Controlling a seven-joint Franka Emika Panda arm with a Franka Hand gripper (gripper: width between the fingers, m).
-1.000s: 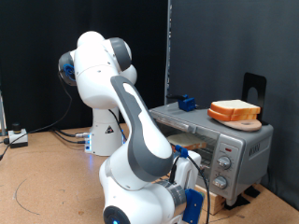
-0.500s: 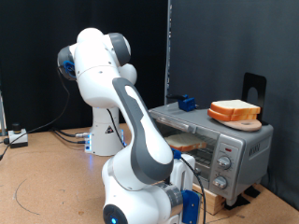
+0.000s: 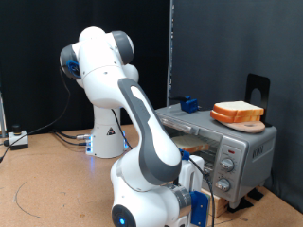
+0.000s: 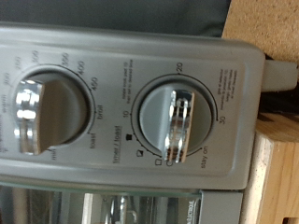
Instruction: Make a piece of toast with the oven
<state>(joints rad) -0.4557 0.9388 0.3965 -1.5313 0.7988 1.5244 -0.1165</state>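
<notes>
The silver-grey oven (image 3: 248,144) stands at the exterior view's right, its glass door closed. A pale slice, the piece of toast (image 3: 192,144), shows through the glass on the rack. My gripper (image 3: 206,191) is low in front of the oven's knob panel (image 3: 225,168), and my own arm hides its fingers. The wrist view shows the panel from very close. A chrome timer knob (image 4: 177,126) is in the middle and a second knob (image 4: 37,114) is beside it. No fingers show there.
Like bread slices (image 3: 237,111) lie stacked on a round wooden board (image 3: 250,125) on the oven's roof. A black stand (image 3: 258,90) and a blue object (image 3: 189,102) are on top of the oven. The oven rests on a wooden block (image 3: 225,201). Cables and a small box (image 3: 17,139) lie at the left.
My arm's lower links and hand have shifted a little towards the exterior view's right, closer to the knob panel. The oven and the bread have not moved.
</notes>
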